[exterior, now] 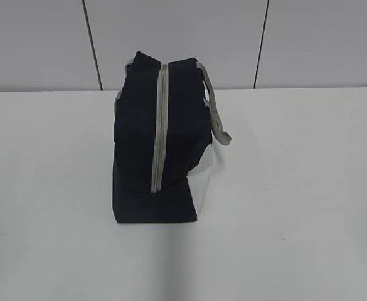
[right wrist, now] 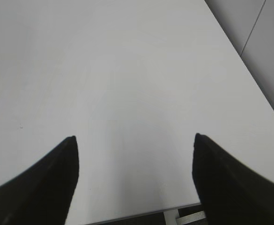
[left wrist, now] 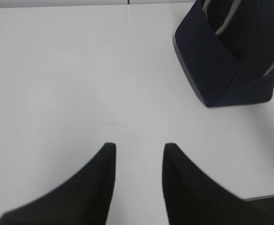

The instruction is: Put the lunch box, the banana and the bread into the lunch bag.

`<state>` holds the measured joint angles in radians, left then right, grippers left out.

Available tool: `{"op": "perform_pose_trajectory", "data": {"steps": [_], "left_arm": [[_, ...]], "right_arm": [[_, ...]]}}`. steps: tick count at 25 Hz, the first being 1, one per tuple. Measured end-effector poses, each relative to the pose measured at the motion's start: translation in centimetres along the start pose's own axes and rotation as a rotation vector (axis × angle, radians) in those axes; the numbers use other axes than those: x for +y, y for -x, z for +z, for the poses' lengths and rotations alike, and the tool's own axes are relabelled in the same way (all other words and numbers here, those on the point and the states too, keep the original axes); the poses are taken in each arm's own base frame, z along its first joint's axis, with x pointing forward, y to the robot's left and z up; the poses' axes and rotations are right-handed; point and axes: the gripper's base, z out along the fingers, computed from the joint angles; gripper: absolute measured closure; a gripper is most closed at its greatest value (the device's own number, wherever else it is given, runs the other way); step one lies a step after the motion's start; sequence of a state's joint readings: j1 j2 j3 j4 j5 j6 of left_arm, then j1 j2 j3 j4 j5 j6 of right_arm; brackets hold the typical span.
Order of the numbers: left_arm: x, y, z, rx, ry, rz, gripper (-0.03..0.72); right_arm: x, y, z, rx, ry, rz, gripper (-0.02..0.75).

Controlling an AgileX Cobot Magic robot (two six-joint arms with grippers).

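Observation:
The navy-blue lunch bag (exterior: 160, 141) stands upright at the middle of the white table, its grey zipper (exterior: 160, 125) running down the side that faces the exterior camera and closed along that length. Its lower corner (left wrist: 230, 51) fills the upper right of the left wrist view. My left gripper (left wrist: 139, 146) hovers over bare table near the front edge, left of the bag, partly closed with nothing between its fingers. My right gripper (right wrist: 134, 137) is open wide over bare table at the right. Neither arm shows in the exterior view. The lunch box, banana and bread are out of view.
A grey handle (exterior: 216, 113) hangs off the bag's right side. The table's front edge (right wrist: 141, 213) lies just under the right gripper and its right edge (right wrist: 249, 70) runs along a grey panelled wall. The wall (exterior: 183, 37) also closes the back.

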<state>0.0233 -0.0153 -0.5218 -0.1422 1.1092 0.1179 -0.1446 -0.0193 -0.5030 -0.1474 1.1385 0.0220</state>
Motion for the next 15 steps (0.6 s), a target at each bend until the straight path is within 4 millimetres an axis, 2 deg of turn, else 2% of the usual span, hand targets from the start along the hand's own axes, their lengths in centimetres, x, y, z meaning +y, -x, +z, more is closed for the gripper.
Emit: {"op": "perform_pose_trajectory", "data": {"steps": [15], "left_arm": [[0.0,0.0,0.0,0.0,0.003,-0.002,0.445]], "right_arm": [[0.0,0.0,0.0,0.0,0.0,0.0,0.177]]}}
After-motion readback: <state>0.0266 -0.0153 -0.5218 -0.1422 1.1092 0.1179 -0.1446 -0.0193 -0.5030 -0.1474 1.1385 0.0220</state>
